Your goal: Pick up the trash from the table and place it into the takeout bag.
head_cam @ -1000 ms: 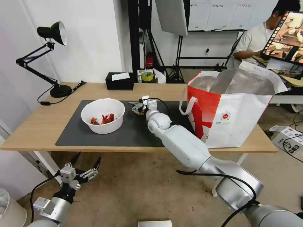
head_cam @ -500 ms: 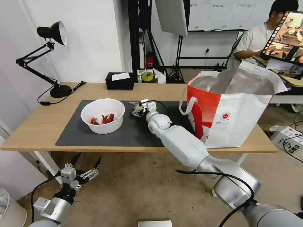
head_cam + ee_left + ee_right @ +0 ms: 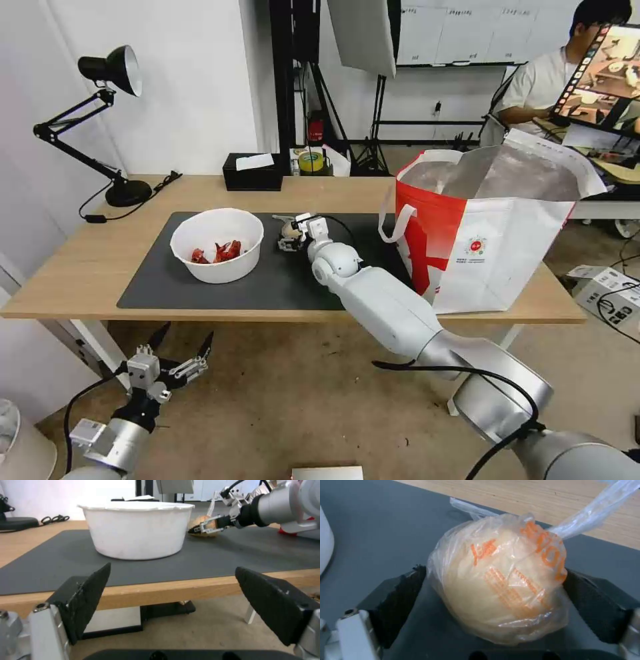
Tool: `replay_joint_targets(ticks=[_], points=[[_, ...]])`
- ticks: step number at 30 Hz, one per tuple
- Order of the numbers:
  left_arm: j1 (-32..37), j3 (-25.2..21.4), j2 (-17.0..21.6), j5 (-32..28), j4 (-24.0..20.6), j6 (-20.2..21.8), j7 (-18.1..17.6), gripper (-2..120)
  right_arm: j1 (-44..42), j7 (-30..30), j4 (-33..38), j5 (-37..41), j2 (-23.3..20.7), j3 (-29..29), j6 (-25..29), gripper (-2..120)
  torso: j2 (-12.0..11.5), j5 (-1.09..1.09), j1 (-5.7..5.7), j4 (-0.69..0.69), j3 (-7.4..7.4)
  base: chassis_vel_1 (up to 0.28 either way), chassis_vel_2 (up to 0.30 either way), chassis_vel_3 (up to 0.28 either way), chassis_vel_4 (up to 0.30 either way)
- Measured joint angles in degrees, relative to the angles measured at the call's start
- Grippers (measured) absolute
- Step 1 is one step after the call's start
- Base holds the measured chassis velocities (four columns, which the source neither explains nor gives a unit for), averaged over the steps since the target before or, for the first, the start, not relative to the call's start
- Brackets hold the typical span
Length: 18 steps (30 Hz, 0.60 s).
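Observation:
A tan bun in a clear bag lies on the dark grey mat of the table, just right of the white bowl with red shell scraps. My right gripper is open around the bun, with a finger on each side of the bag and the bun resting on the mat. The red-and-white takeout bag stands open at the table's right end. My left gripper hangs open below the table's front edge, facing the bowl and the bun.
A black tissue box and a tape roll sit at the table's back edge. A black desk lamp stands at the back left. A cardboard box lies on the floor at the right.
My right gripper has reached slightly farther over the bun and its fingers are just starting to close. The left arm has not moved.

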Motion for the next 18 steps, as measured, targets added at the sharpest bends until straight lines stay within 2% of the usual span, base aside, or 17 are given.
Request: replay_joint_targets(ticks=[2,4,7,8,11,12,15,16,18], points=[[0.06,-0.26,0.27,-0.11,-0.03,0.00,0.00,100,-0.03,0.00,0.17,0.08,-0.10,-0.02,0.00,88,0.00,0.00,0.00,0.00,0.00,0.000,0.000,0.000,0.000],[0.08,-0.32,0.35,-0.14,-0.04,0.00,-0.01,100,-0.04,-0.01,0.31,0.14,-0.22,-0.05,0.00,85,0.00,0.00,0.00,0.00,0.00,0.000,0.000,0.000,0.000],[0.32,-0.33,0.34,-0.10,-0.40,-0.01,-0.02,100,-0.11,-0.07,0.59,0.39,-0.74,-0.15,0.00,70,0.00,0.00,0.00,0.00,0.00,0.000,0.000,0.000,0.000],[0.32,-0.33,0.34,-0.10,-0.40,-0.01,-0.02,100,-0.11,-0.07,0.59,0.39,-0.74,-0.15,0.00,70,0.00,0.00,0.00,0.00,0.00,0.000,0.000,0.000,0.000],[0.39,-0.13,0.24,0.04,-0.77,-0.03,-0.02,100,-0.41,-0.08,1.12,0.71,-1.43,-0.16,0.01,57,0.00,0.00,0.00,0.00,0.00,0.000,0.000,0.000,0.000],[0.39,-0.13,0.24,0.04,-0.77,-0.03,-0.02,100,-0.41,-0.08,1.12,0.71,-1.43,-0.16,0.01,57,0.00,0.00,0.00,0.00,0.00,0.000,0.000,0.000,0.000],[0.29,-0.06,0.07,0.00,-0.76,-0.03,-0.09,100,-1.26,0.53,3.96,1.50,-2.97,-0.80,0.14,42,0.00,0.00,0.00,0.00,0.00,0.000,0.000,0.000,0.000],[0.29,-0.06,0.07,0.00,-0.76,-0.03,-0.09,100,-1.26,0.53,3.96,1.50,-2.97,-0.80,0.14,42,0.00,0.00,0.00,0.00,0.00,0.000,0.000,0.000,0.000],[0.28,-0.25,0.09,-0.13,-0.69,-0.03,-0.16,100,-2.01,1.41,7.30,1.92,-4.80,-1.49,0.51,32,0.00,0.00,0.00,0.01,0.00,0.000,0.000,0.000,0.000]])
